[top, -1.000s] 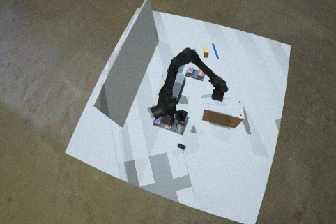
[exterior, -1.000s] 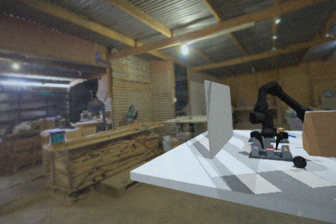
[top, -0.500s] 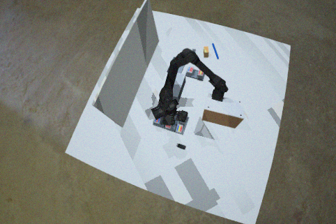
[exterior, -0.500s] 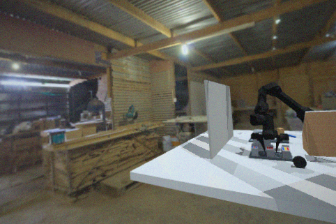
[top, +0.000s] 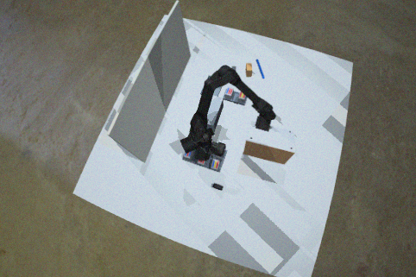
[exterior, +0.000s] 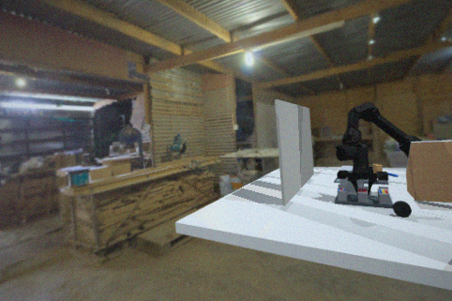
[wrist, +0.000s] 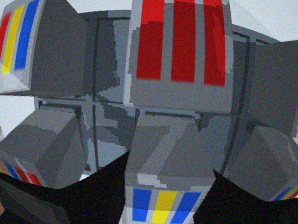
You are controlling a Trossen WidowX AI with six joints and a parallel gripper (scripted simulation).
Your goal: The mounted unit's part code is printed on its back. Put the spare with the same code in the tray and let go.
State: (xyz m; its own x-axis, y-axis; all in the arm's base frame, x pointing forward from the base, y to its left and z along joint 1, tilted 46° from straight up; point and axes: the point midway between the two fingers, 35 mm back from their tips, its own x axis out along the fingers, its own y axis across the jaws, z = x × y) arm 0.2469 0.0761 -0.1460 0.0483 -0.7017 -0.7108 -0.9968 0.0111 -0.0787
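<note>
My gripper (top: 202, 157) (exterior: 363, 188) (wrist: 161, 159) is shut on the grey spare with blue, yellow and blue stripes (wrist: 162, 206), at the bottom middle of the wrist view. This spare is low over or in the dark grey rack (top: 210, 168) (exterior: 349, 201) (wrist: 92, 85); its underside is hidden. A spare with three red stripes (wrist: 182, 92) stands directly beyond it. A red, yellow and blue one (wrist: 59, 55) is at upper left, a blue and red one (wrist: 37, 140) at lower left, and a blue, yellow and red one (wrist: 265, 160) at lower right. I cannot make out the mounted unit, its code or the tray.
A tall grey panel (top: 160, 72) (exterior: 293, 149) stands left of the arm. A brown panel (top: 268, 153) (exterior: 431, 170) stands right of the rack. A black round piece (top: 217, 186) (exterior: 401, 208) lies in front. A wooden block (top: 248, 69) and a blue stick (top: 260, 69) are at the back.
</note>
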